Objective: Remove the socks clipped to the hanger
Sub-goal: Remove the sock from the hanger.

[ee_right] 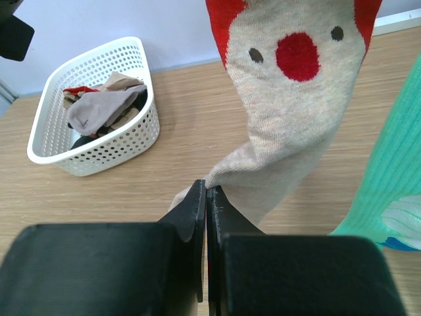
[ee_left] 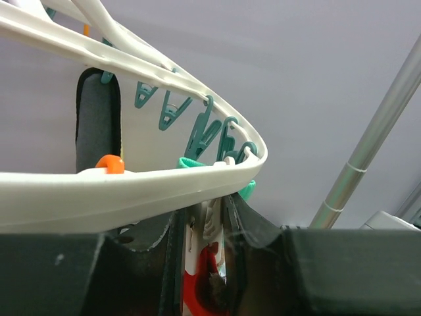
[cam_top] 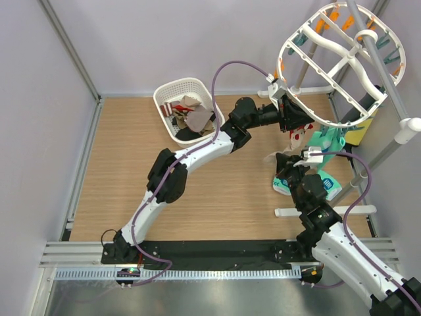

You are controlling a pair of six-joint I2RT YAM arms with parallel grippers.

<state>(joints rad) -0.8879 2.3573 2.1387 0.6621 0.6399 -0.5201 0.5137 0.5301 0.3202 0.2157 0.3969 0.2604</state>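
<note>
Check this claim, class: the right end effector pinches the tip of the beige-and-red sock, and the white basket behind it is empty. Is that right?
Not quite. The right end effector does pinch the tip of the beige-and-red sock, but the white basket is not empty: several socks lie in it, as the right wrist view shows.

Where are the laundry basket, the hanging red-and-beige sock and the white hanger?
laundry basket (ee_right: pixel 122 146), right wrist view, on its perforated side wall.
red-and-beige sock (ee_right: pixel 289 112), right wrist view, on the beige part below the red dot.
white hanger (ee_left: pixel 131 191), left wrist view, on the near rim.
</note>
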